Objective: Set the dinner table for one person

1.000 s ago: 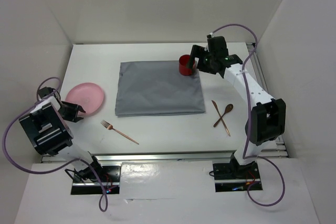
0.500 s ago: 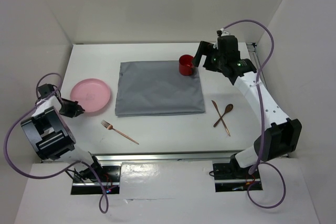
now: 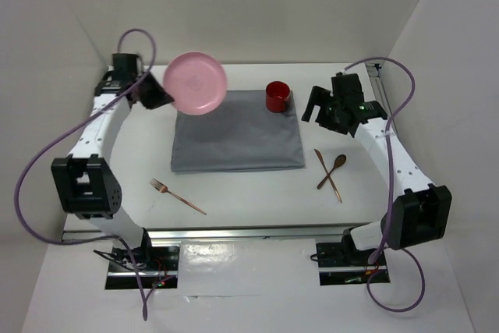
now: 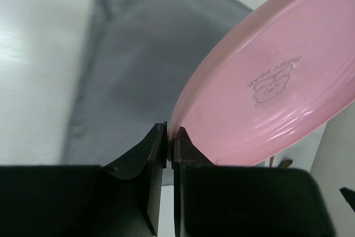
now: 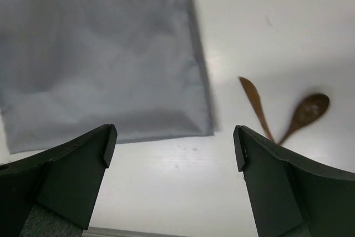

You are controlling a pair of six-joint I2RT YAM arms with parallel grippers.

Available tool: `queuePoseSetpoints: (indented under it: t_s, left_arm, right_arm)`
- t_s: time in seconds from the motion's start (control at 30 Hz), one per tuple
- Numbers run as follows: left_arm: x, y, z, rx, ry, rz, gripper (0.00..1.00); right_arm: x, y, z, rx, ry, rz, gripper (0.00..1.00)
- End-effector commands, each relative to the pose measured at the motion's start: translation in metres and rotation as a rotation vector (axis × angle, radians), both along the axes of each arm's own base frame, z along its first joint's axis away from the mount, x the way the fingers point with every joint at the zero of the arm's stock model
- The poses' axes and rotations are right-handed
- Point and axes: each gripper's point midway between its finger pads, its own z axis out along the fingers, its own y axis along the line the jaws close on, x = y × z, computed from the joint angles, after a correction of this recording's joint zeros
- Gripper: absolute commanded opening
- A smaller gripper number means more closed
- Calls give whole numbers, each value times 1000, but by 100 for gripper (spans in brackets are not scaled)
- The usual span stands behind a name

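Observation:
My left gripper (image 3: 158, 93) is shut on the rim of a pink plate (image 3: 196, 83). It holds the plate tilted in the air above the far left corner of the grey cloth (image 3: 236, 132) on the white dinner table (image 3: 249, 193). In the left wrist view both fingers (image 4: 158, 154) pinch the plate's (image 4: 277, 81) edge over the cloth (image 4: 138, 65). My right gripper (image 3: 317, 107) is open and empty, right of the red cup (image 3: 277, 97) on the cloth's far right corner. In the right wrist view it (image 5: 175, 142) hangs over bare table at the cloth's (image 5: 100, 54) near right corner.
A copper fork (image 3: 178, 196) lies on the table near the cloth's left front corner. A wooden spoon (image 3: 337, 165) and knife (image 3: 328, 174) lie crossed right of the cloth, also in the right wrist view as the spoon (image 5: 305, 112) and the knife (image 5: 255, 104). White walls enclose the table.
My left arm lifted the pink plate off the table's left side and carried it far and right, over the cloth's corner. My right gripper backed away from the red cup, rightward and nearer.

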Motion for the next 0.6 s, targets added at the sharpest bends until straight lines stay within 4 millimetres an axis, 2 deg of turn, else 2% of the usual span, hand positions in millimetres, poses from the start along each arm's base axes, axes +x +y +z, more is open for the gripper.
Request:
queuePoseSetpoints:
  t_s: [0.0, 0.07, 0.1, 0.13, 0.2, 0.27, 0.3, 0.37, 0.4, 0.43, 0.5, 0.57]
  left_arm:
    - [4, -63, -36, 19, 125, -153, 0]
    - [11, -91, -44, 30, 146, -200, 0]
    - [13, -99, -50, 25, 162, -208, 0]
    - [16, -105, -69, 27, 202, -220, 0]
    - [21, -117, -87, 15, 234, -239, 0]
    - [19, -131, -98, 27, 255, -266, 0]
    - [20, -129, -104, 43, 264, -266, 0]
    - [18, -139, -116, 47, 287, -287, 0]
    - [18, -139, -120, 48, 296, -287, 0]
    - [21, -140, -119, 47, 283, -287, 0]
    - [16, -143, -139, 57, 326, -305, 0]
    - [15, -146, -143, 68, 335, -310, 0]
  right_arm:
    - [-25, -30, -5, -14, 54, -105, 100]
    - [-37, -45, -11, -20, 89, -143, 100]
    - [-40, -49, -9, -20, 92, -154, 100]
    - [-45, -58, -13, -29, 105, -181, 100]
    - [-54, -65, -18, -31, 120, -203, 100]
    - [-67, -75, -30, -38, 172, -231, 100]
    - [-75, -75, -37, -43, 208, -231, 100]
    - [-85, -79, -55, -46, 271, -249, 92]
    - [-91, -79, -61, -50, 297, -249, 85]
    - [-94, -79, -70, -55, 324, -249, 85]
    - [-95, -74, -78, -31, 333, -231, 80]
    - [-96, -72, -88, -25, 360, -223, 74]
